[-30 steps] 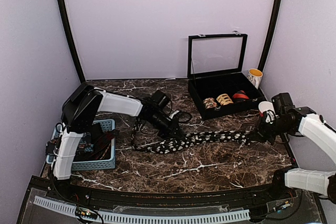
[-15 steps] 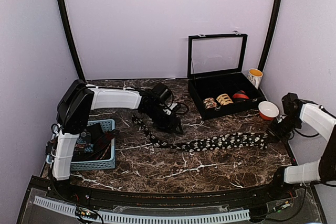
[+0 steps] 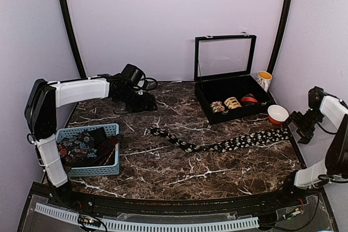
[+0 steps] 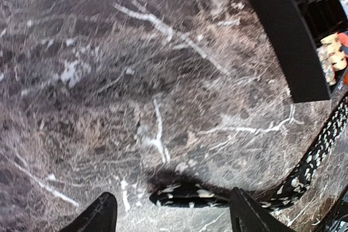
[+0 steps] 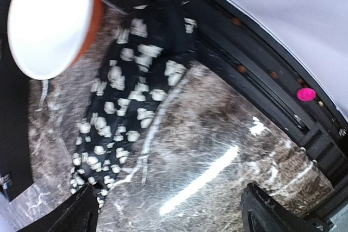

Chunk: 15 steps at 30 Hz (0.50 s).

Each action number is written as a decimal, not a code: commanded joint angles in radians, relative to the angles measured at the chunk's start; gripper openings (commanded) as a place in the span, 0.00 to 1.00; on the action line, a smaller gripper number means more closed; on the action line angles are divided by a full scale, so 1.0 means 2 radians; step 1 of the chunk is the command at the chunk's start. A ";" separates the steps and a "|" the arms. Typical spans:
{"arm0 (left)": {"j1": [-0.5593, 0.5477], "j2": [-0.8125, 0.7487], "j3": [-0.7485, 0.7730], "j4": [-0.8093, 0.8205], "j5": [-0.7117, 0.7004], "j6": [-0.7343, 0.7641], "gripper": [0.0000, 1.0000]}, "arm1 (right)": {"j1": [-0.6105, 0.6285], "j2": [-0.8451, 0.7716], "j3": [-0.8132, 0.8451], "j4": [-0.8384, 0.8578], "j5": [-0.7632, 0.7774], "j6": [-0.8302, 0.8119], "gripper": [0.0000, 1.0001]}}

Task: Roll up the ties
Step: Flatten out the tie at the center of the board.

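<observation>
1 tie (image 3: pixel 228 145) flat and unrolled on the table (image 3: pixel 163 175), black with white print. Long axis left to right across the middle of the table, sagging slightly toward the near edge at mid-length. Narrow end to the left, pointing toward the basket (image 3: pixel 98 170) but well apart from it. Wide end to the right, just beside the bowl (image 3: pixel 278 114), near the table's right edge.

Left gripper (image 3: pixel 144 103) at the back left, well apart from the tie. Jaws wide, nothing between them; in its wrist view, only bare marble there and the narrow end of the tie lying beyond the fingertips. Right gripper (image 3: pixel 300 129) just past the wide end, jaws spread wide, holding nothing; in its wrist view, the wide end on the table ahead of the fingers.

Counted: 1 unrolled tie. 3 coils (image 3: pixel 232 102) side by side in the case (image 3: pixel 234 114), 2 tan-patterned and 1 red. 1 case, lid upright. 1 basket, blue, with a heap (image 3: pixel 81 146) of dark printed fabric inside; number of pieces there impossible to tell. 1 bowl, 1 cup (image 3: pixel 264 80), 2 grippers.
</observation>
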 commanded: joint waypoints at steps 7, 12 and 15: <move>-0.007 0.015 -0.019 -0.015 0.031 0.004 0.71 | 0.047 -0.027 0.005 0.069 -0.137 -0.048 0.88; -0.017 0.053 0.027 -0.044 0.066 0.102 0.64 | 0.116 -0.021 -0.033 0.136 -0.230 -0.022 0.80; -0.045 0.076 0.071 -0.093 0.037 0.145 0.63 | 0.183 -0.014 -0.048 0.175 -0.238 0.002 0.76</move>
